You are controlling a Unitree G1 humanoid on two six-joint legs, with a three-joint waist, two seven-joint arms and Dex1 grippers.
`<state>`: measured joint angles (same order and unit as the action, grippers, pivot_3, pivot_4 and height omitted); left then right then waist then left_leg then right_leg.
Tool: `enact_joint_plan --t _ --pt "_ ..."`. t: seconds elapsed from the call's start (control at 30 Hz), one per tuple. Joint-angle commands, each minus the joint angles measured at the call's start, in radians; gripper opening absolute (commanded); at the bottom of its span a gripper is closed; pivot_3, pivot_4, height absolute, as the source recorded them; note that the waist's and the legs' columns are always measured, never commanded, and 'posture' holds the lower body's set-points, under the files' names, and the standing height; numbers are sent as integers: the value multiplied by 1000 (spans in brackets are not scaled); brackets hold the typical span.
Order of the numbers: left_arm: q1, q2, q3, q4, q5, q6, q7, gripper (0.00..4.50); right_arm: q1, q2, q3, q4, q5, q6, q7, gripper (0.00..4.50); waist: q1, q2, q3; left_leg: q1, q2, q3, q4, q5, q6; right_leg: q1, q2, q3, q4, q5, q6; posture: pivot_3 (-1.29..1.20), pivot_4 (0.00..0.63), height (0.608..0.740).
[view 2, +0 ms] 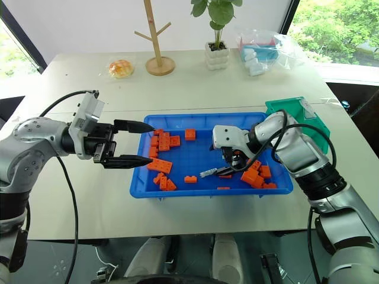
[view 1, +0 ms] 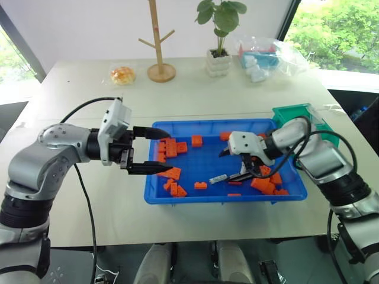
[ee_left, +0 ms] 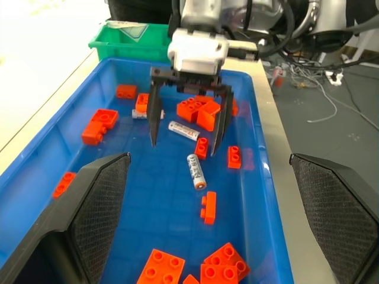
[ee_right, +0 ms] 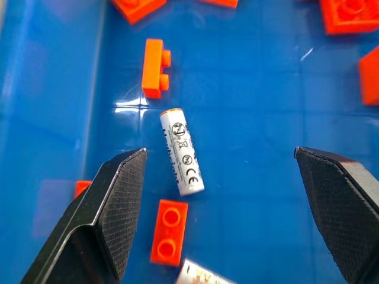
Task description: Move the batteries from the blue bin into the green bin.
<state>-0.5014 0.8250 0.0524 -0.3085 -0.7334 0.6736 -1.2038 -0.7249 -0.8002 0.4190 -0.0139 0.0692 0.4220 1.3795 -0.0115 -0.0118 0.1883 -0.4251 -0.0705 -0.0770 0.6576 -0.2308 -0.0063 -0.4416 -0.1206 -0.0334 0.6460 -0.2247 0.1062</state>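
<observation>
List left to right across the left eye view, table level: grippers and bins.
left gripper → blue bin → right gripper → green bin

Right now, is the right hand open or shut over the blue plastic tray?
Open. The right hand has its two black fingers spread wide above the shallow blue plastic tray, with a small silver-white cylindrical battery lying loose between them, not gripped.

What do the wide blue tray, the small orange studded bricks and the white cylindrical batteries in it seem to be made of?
Wide blue tray: moulded plastic, glossy; its floor mirrors light.
Small orange studded bricks: hard plastic, smooth, with crisp moulded studs.
White cylindrical batteries: probably metal cells in a printed white wrap, faintly shiny; the casing itself cannot be seen.
</observation>
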Motion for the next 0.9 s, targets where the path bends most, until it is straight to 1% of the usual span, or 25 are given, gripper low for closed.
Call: enact_joint_plan --t 0.03,0.07,0.1,0.17,0.23,0.27,0.37,0.4,0.53,0.6,0.67,0.77,0.9 --pt "8 20 43 -40 -24 5 12 4500 -7 17 10 13 -25 -36 1 4085 0 0 0 0 0 0 0 0 0 0 0 0 0 0 0 0 150 693" --pt "10 21 44 -43 -26 7 15 4500 -4 23 16 21 -32 -39 -2 4085 0 0 0 0 0 0 0 0 0 0 0 0 0 0 0 0 150 693" --pt "12 22 45 -45 -28 8 17 4500 1 30 21 32 -41 -46 -7 3858 -1 0 0 0 0 0 1 0 0 0 0 0 0 0 0 0 150 693" --pt "12 23 46 -46 -31 10 20 4500 7 38 23 44 -52 -53 -11 3268 -1 0 0 0 0 0 0 0 0 0 0 0 0 0 0 0 150 693" --pt "10 24 46 -45 -32 11 21 4500 11 42 20 48 -55 -48 -10 2318 -1 0 0 0 0 0 0 0 0 0 0 0 1 0 0 0 150 693" --pt "7 24 45 -41 -31 10 20 4500 12 46 16 49 -55 -42 -15 1744 -1 0 0 0 0 0 1 0 0 0 0 0 1 0 0 0 150 693" --pt "-5 24 38 -25 -26 3 12 4500 11 51 5 35 -49 -24 -23 216 -1 0 0 0 0 0 1 0 0 0 0 0 1 0 0 0 150 693" --pt "-9 23 36 -20 -24 1 10 4500 8 50 0 27 -44 -15 -24 78 -1 0 0 0 0 0 1 0 0 0 0 0 1 0 0 0 150 693" --pt "-27 14 21 -3 -14 -7 3 4500 -32 37 -59 -11 -5 52 -32 89 0 0 0 0 0 0 1 0 0 0 0 0 1 0 0 0 150 693" --pt "-32 10 15 3 -10 -11 0 4500 -67 20 -108 -19 13 85 -41 89 0 0 0 0 0 0 1 0 0 0 0 0 1 0 0 0 150 693" --pt "-39 6 9 10 -6 -16 -3 4500 -114 -10 -173 -1 23 128 -71 89 0 0 0 0 0 0 1 0 0 0 0 0 1 0 0 0 150 693" --pt "-48 -2 1 23 1 -25 -8 4500 -157 -74 -259 67 -5 150 -154 89 3 0 0 0 0 0 1 0 1 0 0 0 1 0 0 0 150 693" --pt "-53 -14 -6 33 8 -36 -13 4500 -140 -169 -338 150 -37 148 -238 89 8 0 0 0 0 0 2 -1 1 1 0 -1 0 0 0 0 150 693"
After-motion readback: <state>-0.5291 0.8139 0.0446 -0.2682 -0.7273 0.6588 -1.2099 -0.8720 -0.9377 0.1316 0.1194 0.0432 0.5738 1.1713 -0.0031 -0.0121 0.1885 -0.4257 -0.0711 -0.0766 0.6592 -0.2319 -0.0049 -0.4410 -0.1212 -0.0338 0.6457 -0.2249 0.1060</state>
